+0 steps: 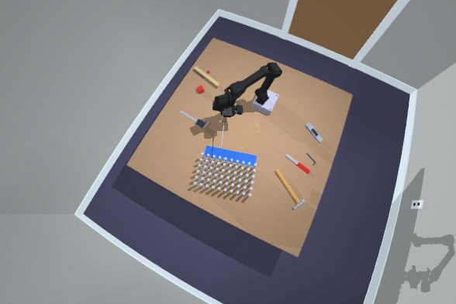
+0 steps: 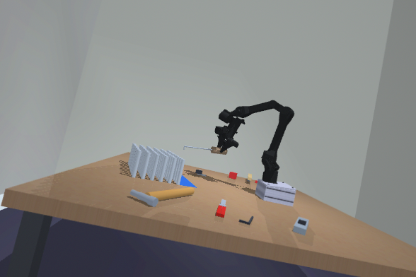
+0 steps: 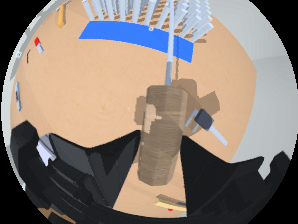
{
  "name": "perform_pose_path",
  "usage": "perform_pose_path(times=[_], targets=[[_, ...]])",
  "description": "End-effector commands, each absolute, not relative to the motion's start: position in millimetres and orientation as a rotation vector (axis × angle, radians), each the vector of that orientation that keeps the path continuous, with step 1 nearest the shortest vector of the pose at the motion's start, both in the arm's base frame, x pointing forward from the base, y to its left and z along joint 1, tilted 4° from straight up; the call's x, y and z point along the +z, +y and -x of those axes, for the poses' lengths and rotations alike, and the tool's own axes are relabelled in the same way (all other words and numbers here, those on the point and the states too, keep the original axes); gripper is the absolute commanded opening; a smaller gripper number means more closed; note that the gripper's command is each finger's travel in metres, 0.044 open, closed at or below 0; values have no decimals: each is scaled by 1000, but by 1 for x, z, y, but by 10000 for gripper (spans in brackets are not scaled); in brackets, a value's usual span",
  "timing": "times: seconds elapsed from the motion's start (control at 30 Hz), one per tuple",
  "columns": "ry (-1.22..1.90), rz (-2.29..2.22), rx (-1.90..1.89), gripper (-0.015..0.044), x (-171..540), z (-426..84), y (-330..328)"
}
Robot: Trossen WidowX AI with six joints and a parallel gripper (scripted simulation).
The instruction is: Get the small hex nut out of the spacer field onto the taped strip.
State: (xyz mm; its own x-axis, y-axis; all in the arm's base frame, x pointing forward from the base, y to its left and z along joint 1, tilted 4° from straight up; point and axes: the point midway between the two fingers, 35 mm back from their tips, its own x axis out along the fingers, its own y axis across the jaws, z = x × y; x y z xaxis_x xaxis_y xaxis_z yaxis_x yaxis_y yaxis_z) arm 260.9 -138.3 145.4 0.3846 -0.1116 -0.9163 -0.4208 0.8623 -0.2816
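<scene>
- The fingers [image 1: 225,115] [image 2: 221,149] are pinching the hook's brown handle [image 1: 224,119] [image 2: 214,150] [image 3: 160,160]; the wrist view shows one on each side of it, while the top view mostly hides the grip under the arm.
- The hook [image 1: 222,133] [image 2: 198,148] [image 3: 170,45] points away from the fingers toward the spacers [image 1: 226,159] [image 2: 143,162] [image 3: 151,14]. Only the exterior view shows its tip bent down and the whole tool held above the counter [image 1: 174,147] [image 2: 226,191] [image 3: 90,85].
- In the wrist view the shaft crosses the blue strip [image 1: 233,154] [image 2: 187,181] [image 3: 115,31], an overlap from that angle.
- The spacers stand upright beyond the strip from the fingers; the top view shows their rows, the exterior view their height.
- The nut cannot be made out for certain. The wrist view has a small pale spot at the strip's spacer side, too small to identify; the exterior view shows none.
- The caliper [image 1: 200,123] [image 2: 199,172] [image 3: 203,120] lies to one side of the fingers; the hammer [image 1: 288,186] [image 2: 171,193] [image 3: 61,15] and red knife [image 1: 303,167] [image 2: 221,210] [image 3: 37,42] lie well apart on the other.
- The red cube [image 1: 200,89] [image 2: 233,175] shows plainly in the top and exterior views, apart from the fingers.
</scene>
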Motion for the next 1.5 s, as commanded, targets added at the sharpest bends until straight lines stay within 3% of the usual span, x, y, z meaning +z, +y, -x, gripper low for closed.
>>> perform_pose_path(times=[0.0,0.77,1.47], targets=[[1177,556,251,0,151,-265,-158],[1144,712,495,0,165,-260,-255],[1018,861,677,0,160,-221,-342]])
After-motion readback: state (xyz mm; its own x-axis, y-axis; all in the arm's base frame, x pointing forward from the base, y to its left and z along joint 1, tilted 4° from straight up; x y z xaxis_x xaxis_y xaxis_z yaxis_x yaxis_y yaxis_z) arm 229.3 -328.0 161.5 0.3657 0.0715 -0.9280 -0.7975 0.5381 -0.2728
